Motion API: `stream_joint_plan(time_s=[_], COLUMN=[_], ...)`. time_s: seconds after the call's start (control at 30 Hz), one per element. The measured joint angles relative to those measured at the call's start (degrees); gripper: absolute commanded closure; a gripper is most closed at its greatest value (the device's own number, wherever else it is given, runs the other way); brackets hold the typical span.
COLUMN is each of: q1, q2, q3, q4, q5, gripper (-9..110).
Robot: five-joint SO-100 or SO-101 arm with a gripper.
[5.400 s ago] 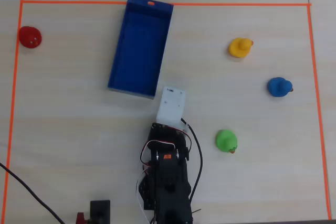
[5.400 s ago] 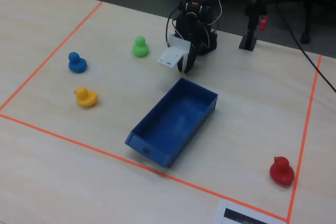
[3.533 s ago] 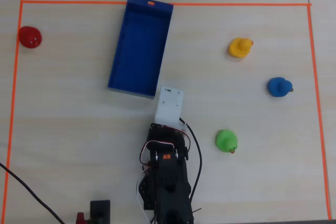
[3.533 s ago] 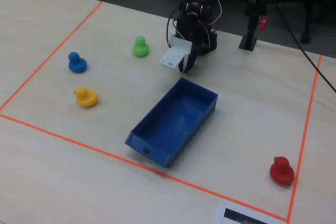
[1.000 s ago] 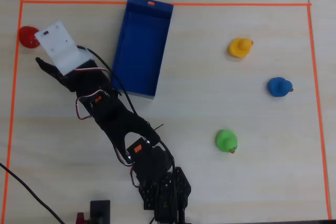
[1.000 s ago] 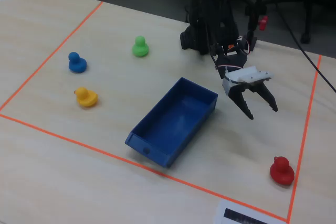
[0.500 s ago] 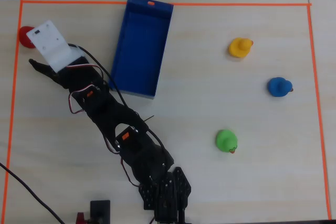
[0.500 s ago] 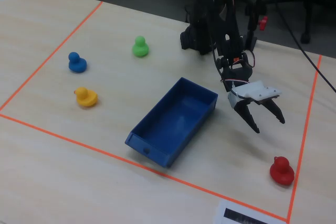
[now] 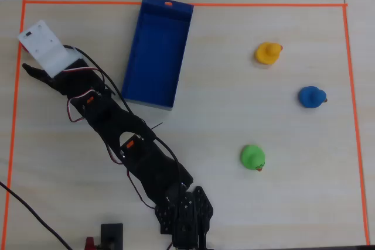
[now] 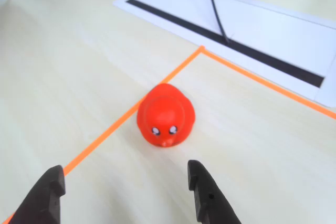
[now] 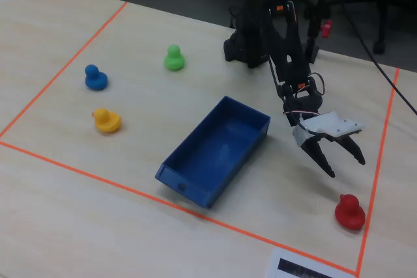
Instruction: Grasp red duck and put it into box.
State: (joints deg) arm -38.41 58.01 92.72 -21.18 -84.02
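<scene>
The red duck (image 10: 166, 115) stands on the table just inside the corner of the orange tape, facing the wrist camera; the fixed view shows the red duck (image 11: 350, 213) near the front right corner. My gripper (image 10: 125, 171) is open, its two black fingers spread wide just short of the duck with nothing between them. In the fixed view the gripper (image 11: 346, 166) hangs tilted down a little above and behind the duck. In the overhead view the arm's white block (image 9: 41, 45) covers the duck. The long blue box (image 9: 155, 51) lies empty, to the right of the gripper there.
A yellow duck (image 9: 268, 53), a blue duck (image 9: 311, 96) and a green duck (image 9: 252, 157) sit on the right half. Orange tape (image 9: 263, 5) frames the work area. A white sheet with a black bar (image 10: 252, 30) lies just outside the corner beyond the red duck.
The arm has reached further out towards the red duck and the open gripper has come higher and closer to it. The white block now hides the duck in the overhead view.
</scene>
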Motion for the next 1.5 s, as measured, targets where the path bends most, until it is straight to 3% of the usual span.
stream_joint_plan(time_s=[0.63, 1.5], q1=[0.44, 1.49], q2=[-17.67, -26.98], q3=[-22.41, -32.43], q4=[-0.09, -0.09], q5=[-7.73, -8.96], gripper=[72, 72])
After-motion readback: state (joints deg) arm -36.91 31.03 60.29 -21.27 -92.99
